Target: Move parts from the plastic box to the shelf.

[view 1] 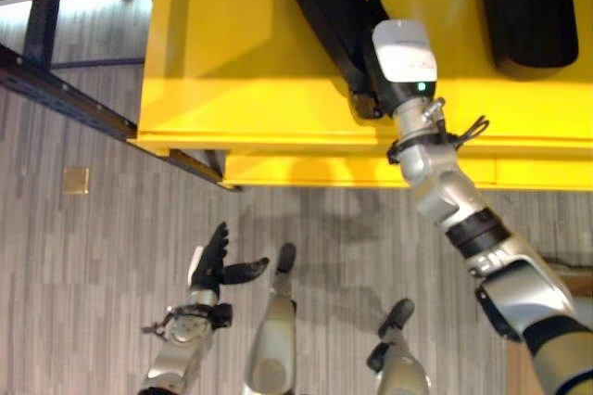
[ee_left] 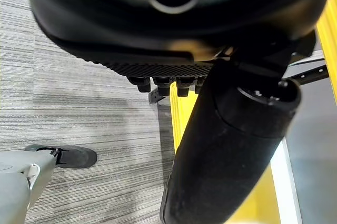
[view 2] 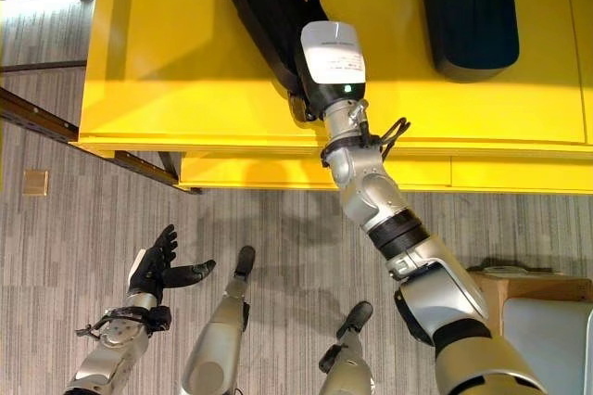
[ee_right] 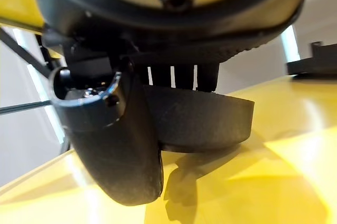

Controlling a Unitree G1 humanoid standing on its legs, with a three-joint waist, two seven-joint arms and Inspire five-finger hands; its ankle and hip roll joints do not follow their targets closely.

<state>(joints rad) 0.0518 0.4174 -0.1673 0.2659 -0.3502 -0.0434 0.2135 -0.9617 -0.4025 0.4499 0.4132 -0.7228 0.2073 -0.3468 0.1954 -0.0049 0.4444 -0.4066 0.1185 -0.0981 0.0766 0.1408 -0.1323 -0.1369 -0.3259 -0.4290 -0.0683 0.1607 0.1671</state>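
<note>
A: What could go wrong here?

B: The black part [view 2: 264, 15] is held just above the yellow shelf [view 2: 167, 61] close to its front edge; a careless withdrawal could drag it off.

A: And the hands?

B: The right hand [ee_right: 158, 108] has thumb and fingers closed on the part's near end. The left hand [view 2: 157, 265] hangs open and empty, low above the floor.

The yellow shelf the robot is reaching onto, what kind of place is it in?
Probably a workshop or factory-style storage area. The yellow shelf is a metal surface holding a black moulded part, with a dark steel frame beside it and grey carpet flooring. The right hand holds one black part.
</note>
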